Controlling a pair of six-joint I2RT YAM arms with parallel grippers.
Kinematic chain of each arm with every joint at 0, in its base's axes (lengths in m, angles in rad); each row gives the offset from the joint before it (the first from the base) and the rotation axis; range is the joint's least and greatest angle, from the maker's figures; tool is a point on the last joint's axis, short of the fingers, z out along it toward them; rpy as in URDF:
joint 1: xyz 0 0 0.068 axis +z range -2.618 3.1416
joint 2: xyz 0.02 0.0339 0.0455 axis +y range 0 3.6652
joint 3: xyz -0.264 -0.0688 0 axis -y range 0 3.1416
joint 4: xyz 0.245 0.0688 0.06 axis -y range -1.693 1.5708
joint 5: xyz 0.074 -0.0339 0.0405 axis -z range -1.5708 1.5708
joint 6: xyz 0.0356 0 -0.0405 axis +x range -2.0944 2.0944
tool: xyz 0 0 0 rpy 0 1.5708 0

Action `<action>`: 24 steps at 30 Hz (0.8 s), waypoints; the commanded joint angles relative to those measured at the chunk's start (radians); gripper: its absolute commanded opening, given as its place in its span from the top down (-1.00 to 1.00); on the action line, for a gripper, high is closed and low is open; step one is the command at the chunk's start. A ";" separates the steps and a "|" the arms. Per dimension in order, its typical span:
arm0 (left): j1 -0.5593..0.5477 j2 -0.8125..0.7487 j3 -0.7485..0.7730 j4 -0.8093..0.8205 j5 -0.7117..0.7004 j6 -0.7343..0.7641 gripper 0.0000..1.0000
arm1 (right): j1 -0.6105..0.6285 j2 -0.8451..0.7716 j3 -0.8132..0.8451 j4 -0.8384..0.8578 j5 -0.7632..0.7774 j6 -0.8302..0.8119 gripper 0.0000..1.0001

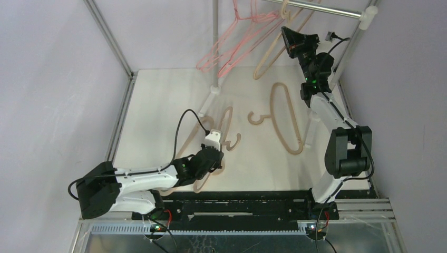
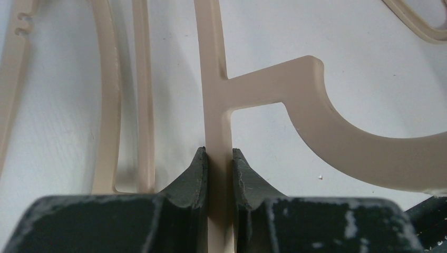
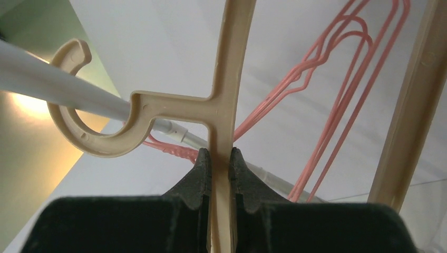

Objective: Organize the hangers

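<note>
A beige hanger (image 1: 227, 118) lies flat on the white table. My left gripper (image 1: 217, 157) is shut on its straight bar (image 2: 215, 79) just below the hook (image 2: 327, 121). A second beige hanger (image 1: 289, 118) lies free on the table further right. My right gripper (image 1: 290, 36) is raised to the rail (image 1: 316, 7) and shut on a third beige hanger (image 1: 266, 60). In the right wrist view that hanger's hook (image 3: 95, 134) curls around the white rail (image 3: 63, 87), with the jaws (image 3: 220, 158) clamped on its straight bar. Several pink wire hangers (image 1: 237, 45) hang on the rail to the left.
A vertical rack pole (image 1: 215, 47) stands at the back centre with its foot on the table. Another pole (image 1: 345, 58) slants down at the right beside the right arm. Grey walls close in on both sides. A black rail (image 1: 237, 203) runs along the near edge.
</note>
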 commanded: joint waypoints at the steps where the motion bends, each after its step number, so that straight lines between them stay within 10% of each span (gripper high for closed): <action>1: 0.007 -0.029 -0.006 0.043 -0.002 0.014 1.00 | -0.012 0.007 0.052 0.022 0.034 0.040 0.84; 24: 0.008 0.003 -0.003 0.050 0.016 0.006 0.99 | 0.015 -0.264 -0.162 -0.146 0.097 -0.194 -0.86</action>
